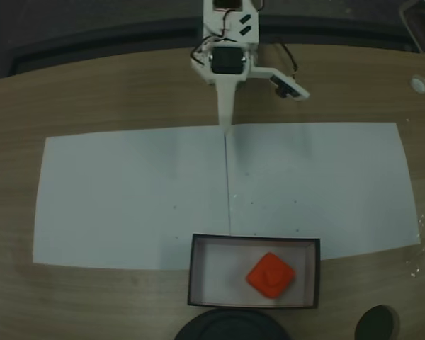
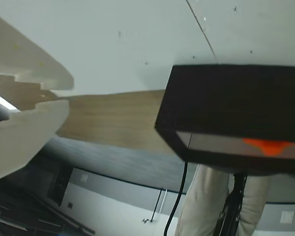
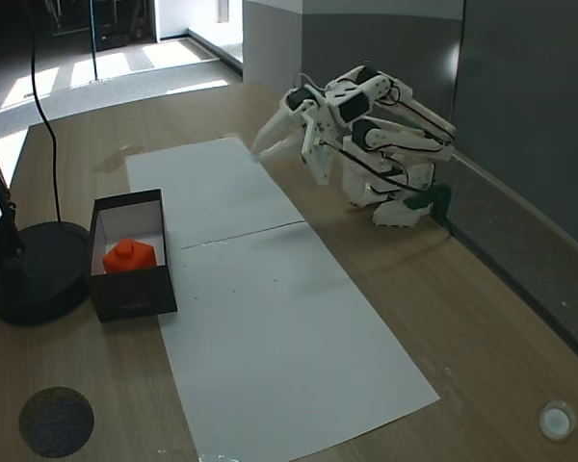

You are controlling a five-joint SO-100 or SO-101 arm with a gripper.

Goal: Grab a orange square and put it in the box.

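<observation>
The orange square (image 1: 270, 275) lies inside the box (image 1: 255, 241), a shallow black-walled tray with a white floor, at the near edge of the white paper. In another fixed view the orange square (image 3: 128, 256) sits toward the box's (image 3: 133, 294) front wall. My gripper (image 1: 227, 126) is shut with nothing in it, far from the box at the paper's far edge, on the folded arm. The wrist view shows the gripper (image 2: 68, 94) at the left with its tips almost together, the box (image 2: 226, 98) at the right and a sliver of the orange square (image 2: 268, 146) inside.
White paper (image 1: 127, 198) covers the middle of the wooden table. A round black base (image 3: 34, 269) with a pole stands right beside the box. A dark disc (image 3: 56, 421) and a small white cap (image 3: 556, 420) lie near the table's corners. A person's legs (image 2: 206, 206) stand beyond the table.
</observation>
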